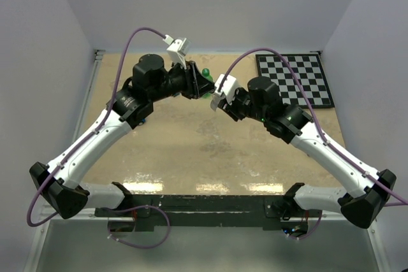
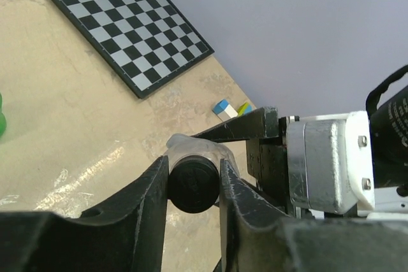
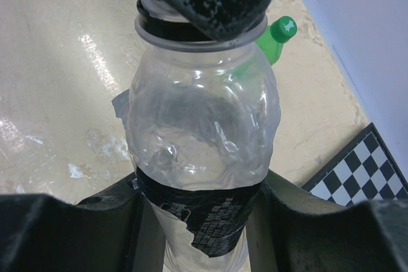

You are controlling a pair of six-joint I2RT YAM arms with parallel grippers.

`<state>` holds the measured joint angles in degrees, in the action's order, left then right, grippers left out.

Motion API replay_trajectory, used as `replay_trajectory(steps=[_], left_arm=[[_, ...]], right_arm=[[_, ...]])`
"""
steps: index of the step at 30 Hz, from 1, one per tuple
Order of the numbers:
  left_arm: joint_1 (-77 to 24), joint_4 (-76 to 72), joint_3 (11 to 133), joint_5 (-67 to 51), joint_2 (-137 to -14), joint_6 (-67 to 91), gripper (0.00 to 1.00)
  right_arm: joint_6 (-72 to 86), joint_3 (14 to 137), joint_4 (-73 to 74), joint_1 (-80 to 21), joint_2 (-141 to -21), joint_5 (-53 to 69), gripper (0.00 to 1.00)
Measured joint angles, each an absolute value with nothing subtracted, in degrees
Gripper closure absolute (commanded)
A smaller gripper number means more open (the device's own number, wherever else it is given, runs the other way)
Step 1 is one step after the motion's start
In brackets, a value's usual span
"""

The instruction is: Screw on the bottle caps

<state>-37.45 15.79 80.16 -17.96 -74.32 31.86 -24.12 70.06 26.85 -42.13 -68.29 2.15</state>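
Fingers on the left arm (image 2: 148, 199) are clamped on the black cap (image 2: 193, 184), one on each side, and the cap sits at the mouth of the clear bottle (image 3: 201, 125). The right fingers (image 3: 105, 218) are squeezed onto that bottle down at its dark label band (image 3: 204, 218). My main worry is cross-threading: I can't tell if the cap is sitting square on the neck, and if it's a bit tilted the twist will just jam or skip. Also that bottle is thin, crinkly plastic, so it could spin or buckle in the right fingers instead of letting the cap bite. The cap is only held near the fingertips too, so it might pop out. The green bottle (image 1: 205, 76) stands just behind with its green cap (image 3: 284, 27) looking like it's already on, close enough to get knocked by a wrist. The worktop (image 1: 191, 148) is glossy beige with glare patches. There's a chessboard (image 1: 296, 79) off to the right, a couple of toy bricks (image 2: 224, 109) near it, and plain pale walls all round.
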Motion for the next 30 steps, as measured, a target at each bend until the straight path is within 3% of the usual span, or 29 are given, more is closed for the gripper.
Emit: replay_trajectory(steps=[2,3,11,20,26,28,30], left_arm=[[-37.65,16.08,80.38,-17.93,-74.35,31.44,0.99],[-37.67,16.29,80.49,-18.0,-74.37,31.24,1.0],[-37.5,18.0,80.88,-24.69,-73.91,19.38,1.0],[-37.15,17.28,72.69,-44.51,-63.61,-14.59,1.0],[-37.15,24.43,72.79,-53.17,-62.61,-38.33,1.0],[-37.17,29.43,75.64,-54.61,-64.73,-44.21,0.92],[-37.15,32.64,77.52,-55.44,-66.39,-47.57,0.72]], right_arm=[[-24.12,70.06,27.16,-42.22,-68.29,2.09,1.0],[-24.1,70.06,27.22,-42.24,-68.29,2.04,1.0],[-24.08,70.41,29.26,-42.22,-68.16,6.11,1.0],[-27.05,73.8,36.62,-42.98,-67.72,21.85,1.0],[-29.15,74.43,40.58,-43.51,-67.77,25.54,1.0],[-29.26,74.43,41.76,-43.46,-67.81,25.54,1.0],[-29.23,74.43,42.65,-43.22,-67.81,25.19,1.0]])
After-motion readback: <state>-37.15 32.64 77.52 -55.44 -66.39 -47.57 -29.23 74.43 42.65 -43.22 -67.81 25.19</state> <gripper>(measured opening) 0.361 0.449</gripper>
